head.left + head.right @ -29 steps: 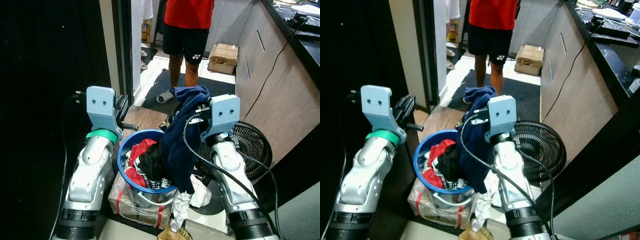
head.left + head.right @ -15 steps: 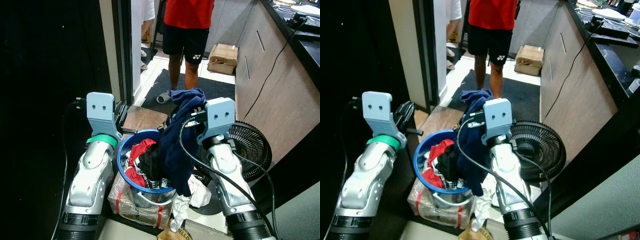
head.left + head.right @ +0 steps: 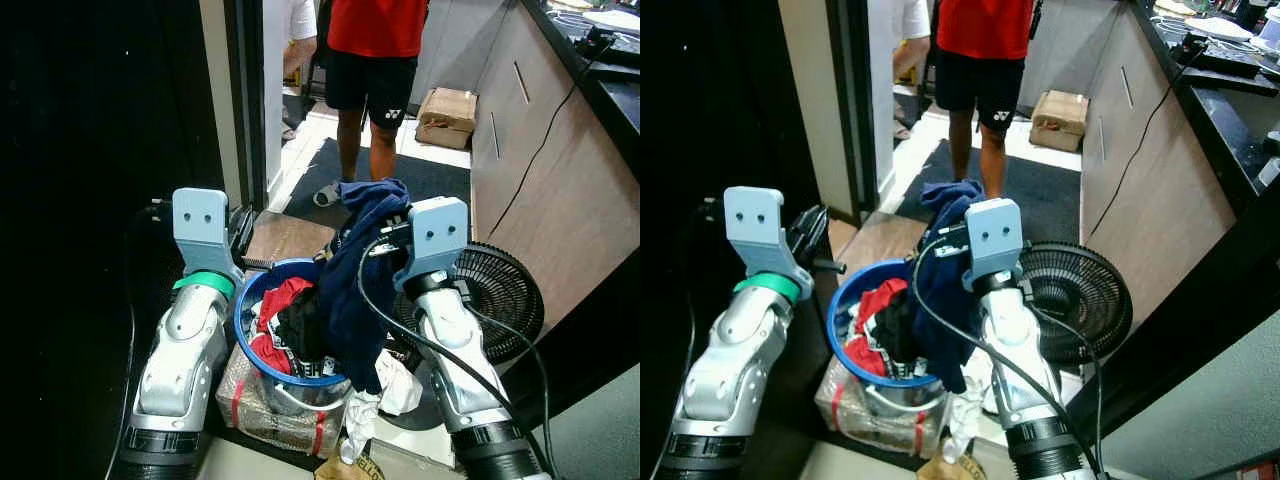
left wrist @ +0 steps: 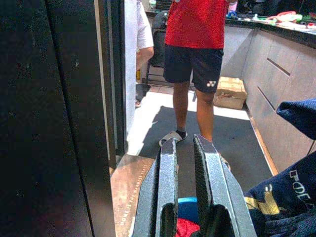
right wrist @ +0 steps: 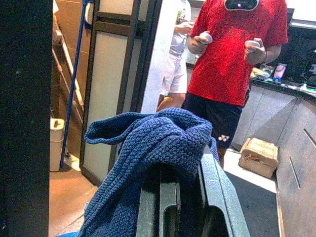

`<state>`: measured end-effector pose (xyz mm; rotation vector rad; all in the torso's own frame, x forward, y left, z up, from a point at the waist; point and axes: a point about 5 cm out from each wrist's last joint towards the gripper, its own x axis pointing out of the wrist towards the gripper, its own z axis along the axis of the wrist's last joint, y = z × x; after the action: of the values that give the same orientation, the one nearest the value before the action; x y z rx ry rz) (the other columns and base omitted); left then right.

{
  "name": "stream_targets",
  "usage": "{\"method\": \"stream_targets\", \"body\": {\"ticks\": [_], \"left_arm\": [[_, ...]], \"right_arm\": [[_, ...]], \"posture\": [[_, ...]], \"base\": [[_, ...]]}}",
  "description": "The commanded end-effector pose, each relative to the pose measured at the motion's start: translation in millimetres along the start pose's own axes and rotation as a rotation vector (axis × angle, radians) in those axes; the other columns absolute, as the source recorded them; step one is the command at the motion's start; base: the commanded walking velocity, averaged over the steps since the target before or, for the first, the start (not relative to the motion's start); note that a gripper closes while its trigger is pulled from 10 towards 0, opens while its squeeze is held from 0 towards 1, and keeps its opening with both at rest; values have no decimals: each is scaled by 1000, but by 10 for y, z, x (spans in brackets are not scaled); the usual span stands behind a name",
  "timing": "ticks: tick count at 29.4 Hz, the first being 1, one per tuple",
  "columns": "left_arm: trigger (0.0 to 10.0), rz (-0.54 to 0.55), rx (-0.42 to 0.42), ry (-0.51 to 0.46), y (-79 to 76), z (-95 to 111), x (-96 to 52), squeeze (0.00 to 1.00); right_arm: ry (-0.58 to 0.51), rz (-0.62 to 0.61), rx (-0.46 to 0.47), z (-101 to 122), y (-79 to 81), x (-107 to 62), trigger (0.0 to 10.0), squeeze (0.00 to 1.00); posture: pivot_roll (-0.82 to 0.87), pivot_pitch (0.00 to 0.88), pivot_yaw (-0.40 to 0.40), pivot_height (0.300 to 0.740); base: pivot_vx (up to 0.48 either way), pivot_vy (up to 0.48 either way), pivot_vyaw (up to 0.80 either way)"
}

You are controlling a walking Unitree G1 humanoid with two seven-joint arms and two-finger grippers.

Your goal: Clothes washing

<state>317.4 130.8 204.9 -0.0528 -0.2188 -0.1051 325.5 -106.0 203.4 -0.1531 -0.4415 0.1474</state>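
Basket [image 3: 243,322] of clothes [image 3: 290,325] on a wrapped box between both arms, a garment [image 3: 352,290] draped over its right rim (held up by the right gripper [image 5: 183,207]), fan [image 3: 500,300] right, person [image 3: 375,70] behind, box [image 3: 447,117] beyond.

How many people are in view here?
2. One person in a red shirt stands on the dark mat beyond the blue basket. A second person in white stands farther back in the doorway, partly hidden; others may be out of sight.
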Motion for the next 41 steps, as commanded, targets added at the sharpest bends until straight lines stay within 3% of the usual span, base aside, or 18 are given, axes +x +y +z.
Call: {"method": "stream_targets", "body": {"ticks": [1,16,22,41], "left_arm": [[10000,-3,0,12,-7,-21,-9,0],[10000,4,5,18,-3,-39,-25,0],[10000,5,6,18,1,-38,-25,0],[10000,5,13,22,6,-40,-26,0]], "right_arm": [[-11,1,-5,1,-2,0,10000,0],[-1,-1,-2,-15,-15,-5,10000,0],[32,-27,33,-52,-35,1,10000,0],[28,-24,14,-48,-40,9,10000,0]], "posture": [[142,0,-27,740],[142,0,-31,740],[142,0,-31,740],[144,0,-28,740]], "base": [[0,0,0],[0,0,0],[0,0,-800],[0,0,-800]]}}
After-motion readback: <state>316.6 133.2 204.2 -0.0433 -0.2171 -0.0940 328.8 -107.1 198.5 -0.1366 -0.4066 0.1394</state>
